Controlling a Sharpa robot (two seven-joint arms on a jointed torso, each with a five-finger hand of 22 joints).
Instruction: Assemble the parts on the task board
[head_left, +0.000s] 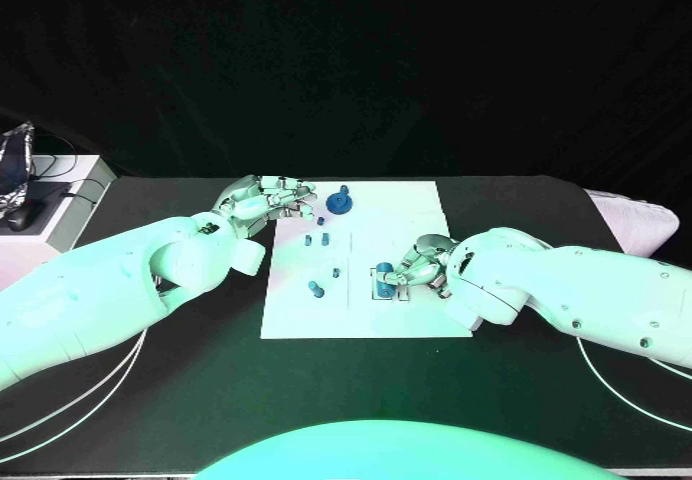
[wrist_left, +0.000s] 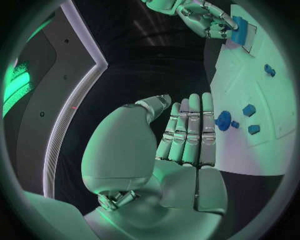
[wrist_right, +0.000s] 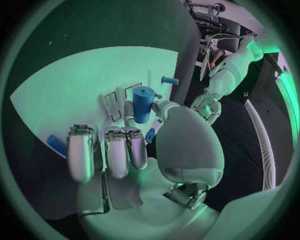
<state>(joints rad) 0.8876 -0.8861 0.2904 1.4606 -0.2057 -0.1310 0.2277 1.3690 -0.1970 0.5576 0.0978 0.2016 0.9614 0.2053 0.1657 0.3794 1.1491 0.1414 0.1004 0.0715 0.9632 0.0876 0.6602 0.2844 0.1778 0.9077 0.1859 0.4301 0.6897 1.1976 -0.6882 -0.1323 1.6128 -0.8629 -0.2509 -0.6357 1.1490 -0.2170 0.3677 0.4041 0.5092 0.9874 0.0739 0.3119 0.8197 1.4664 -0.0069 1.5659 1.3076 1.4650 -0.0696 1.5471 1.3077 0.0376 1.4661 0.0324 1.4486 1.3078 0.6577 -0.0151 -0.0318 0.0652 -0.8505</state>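
The white task board (head_left: 361, 310) lies mid-table. My right hand (head_left: 423, 262) is over its right half and pinches an upright blue cylinder (wrist_right: 142, 103) between thumb and a finger, above a rectangular slot; the other fingers (wrist_right: 116, 150) are curled. The same cylinder (head_left: 385, 278) is held near the board's middle. My left hand (head_left: 268, 200) hovers at the board's far left corner, its fingers (wrist_left: 189, 131) straight and side by side, holding nothing. A round blue part (head_left: 340, 203) sits just beyond those fingertips (wrist_left: 224, 120). Small blue pegs (head_left: 315, 289) and two blocks (head_left: 319, 240) stand on the board's left half.
A white side stand with a shiny object (head_left: 18, 185) and cables sits beyond the table's left edge. A pale padded object (head_left: 637, 222) lies at the right edge. Bare black table (head_left: 346, 385) stretches in front of the board.
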